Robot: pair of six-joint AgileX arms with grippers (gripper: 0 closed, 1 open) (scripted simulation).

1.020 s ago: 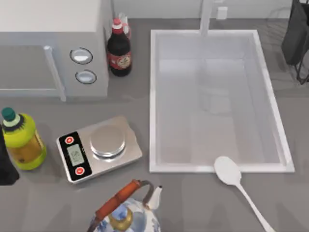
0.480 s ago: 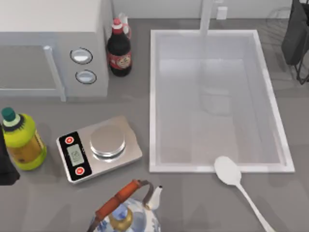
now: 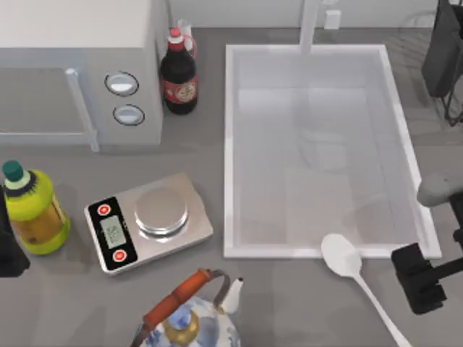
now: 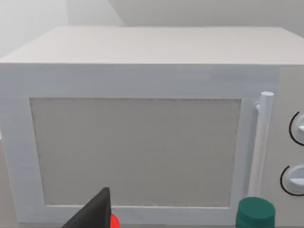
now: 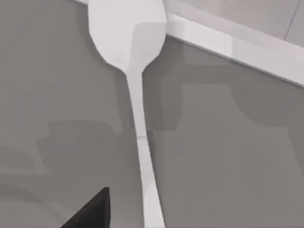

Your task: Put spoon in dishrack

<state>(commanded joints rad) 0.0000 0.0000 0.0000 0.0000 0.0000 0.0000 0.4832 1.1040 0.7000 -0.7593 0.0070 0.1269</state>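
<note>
Spoon (image 3: 352, 271), plain white, oval bowl, long thin handle: lying flat on counter (image 3: 289, 303), bowl touching sink (image 3: 230, 144) front rim. Right hand (image 3: 419, 278) hovering beside handle; finger state not discernible.

The right gripper (image 3: 419, 288) is matte black and blocky, with a grey rounded far finger. The left arm (image 3: 9, 246) looks plain black.
</note>
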